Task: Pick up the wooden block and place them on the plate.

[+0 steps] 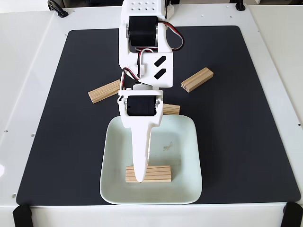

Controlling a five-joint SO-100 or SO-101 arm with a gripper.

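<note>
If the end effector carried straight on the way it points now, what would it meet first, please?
Probably the wooden block on the plate: the end effector points down at it, though from above I cannot tell whether they touch.

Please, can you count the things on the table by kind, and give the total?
Wooden blocks: 4 (on the plate; left on the mat; right on the mat; partly hidden behind the arm)
Plate: 1
Black mat: 1
Robot arm: 1
Total: 7

arm base [142, 7] cut off at top edge, third wooden block [171, 109] mostly hidden behind hand [140, 177]
</note>
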